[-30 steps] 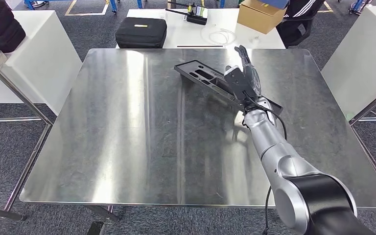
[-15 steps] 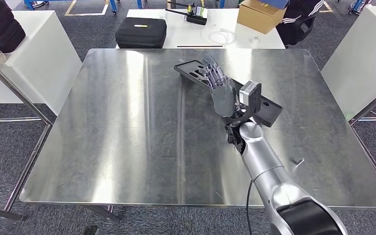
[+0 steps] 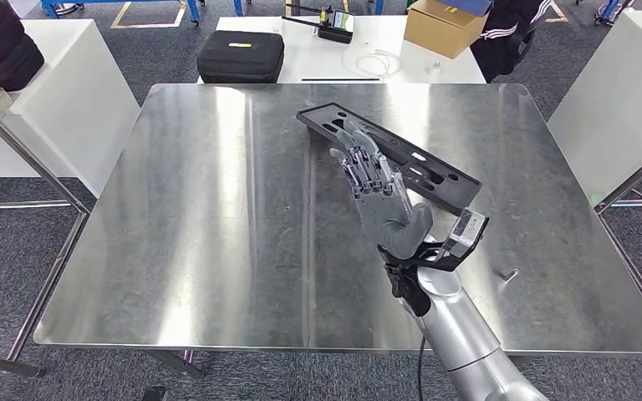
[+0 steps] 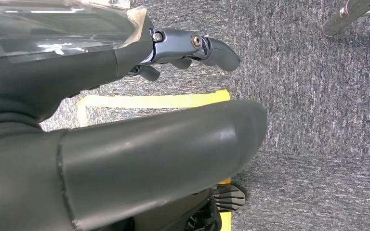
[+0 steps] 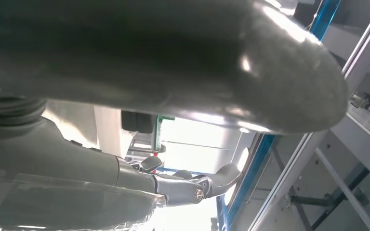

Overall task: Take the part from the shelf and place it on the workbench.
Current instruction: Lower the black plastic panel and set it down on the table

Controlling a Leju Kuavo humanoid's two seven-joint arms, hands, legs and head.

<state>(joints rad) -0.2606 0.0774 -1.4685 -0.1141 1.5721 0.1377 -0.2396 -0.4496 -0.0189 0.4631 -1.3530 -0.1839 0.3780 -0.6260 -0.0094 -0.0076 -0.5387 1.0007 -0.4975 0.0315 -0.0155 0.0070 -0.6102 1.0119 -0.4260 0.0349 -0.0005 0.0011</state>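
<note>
The part, a long flat black plastic piece (image 3: 422, 165) with cut-outs, lies diagonally on the steel workbench (image 3: 217, 209), toward its far right. My right hand (image 3: 380, 196) is raised above the bench in front of the part, palm turned up, fingers straight and apart, holding nothing. In the right wrist view the thumb (image 5: 173, 57) and dark fingers (image 5: 192, 185) stand against a bright background with nothing between them. My left hand (image 4: 139, 154) hangs over grey carpet in the left wrist view, its fingers (image 4: 197, 48) holding nothing.
A small screw or bolt (image 3: 510, 273) lies on the bench near its right edge. Behind the bench a white table carries a black case (image 3: 241, 54), a cardboard box (image 3: 445, 25) and cables. White tables flank both sides.
My right hand has let go of the part, drawn back toward me and turned palm up. The part stays flat on the bench where it was set.
</note>
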